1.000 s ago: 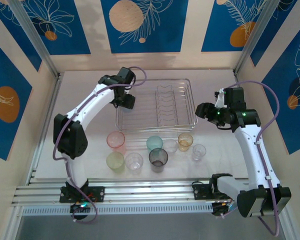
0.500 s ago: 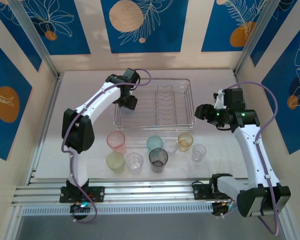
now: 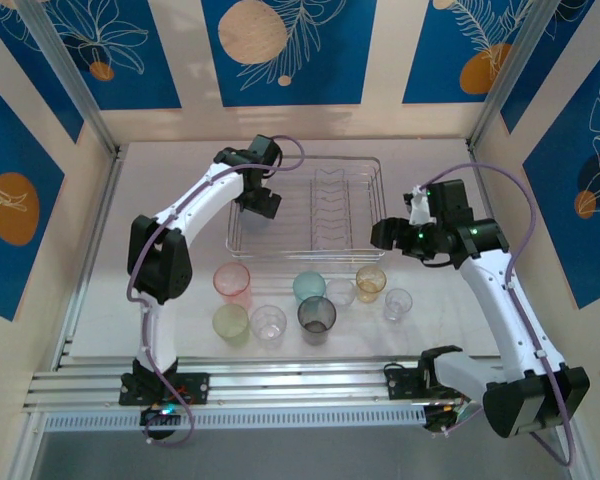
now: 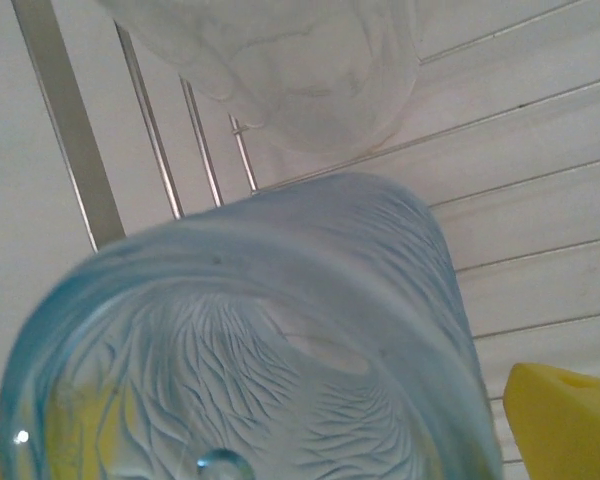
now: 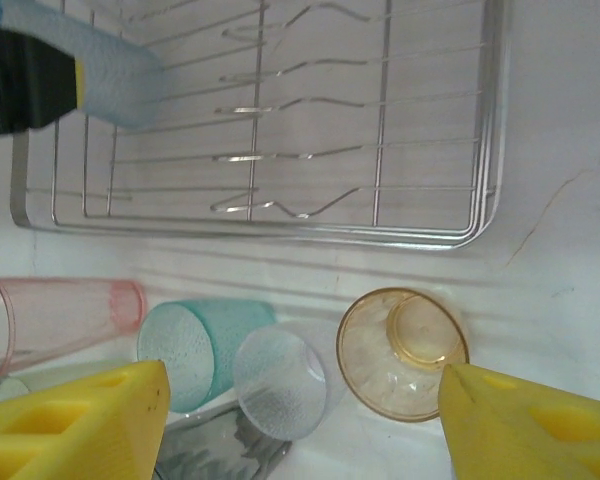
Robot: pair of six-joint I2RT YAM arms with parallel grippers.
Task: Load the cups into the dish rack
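Blue floral wall panels (image 3: 280,50) enclose a white table (image 3: 170,210); the dish rack (image 3: 352,215) sits at its far centre. Left gripper (image 3: 264,203) hangs over the rack's left end, jaws spread wide around a blue cup (image 4: 280,300); its right pad (image 4: 565,420) stands clear of the cup wall; a pale frosted cup (image 4: 300,70) lies just beyond. Right gripper (image 3: 382,233) hovers beside the rack's right edge, fingers well apart, holding nothing. Eight cups stand on the table near the rack's front, among them pink (image 3: 232,280), teal (image 3: 309,287), amber (image 3: 370,282) and smoky grey (image 3: 316,315).
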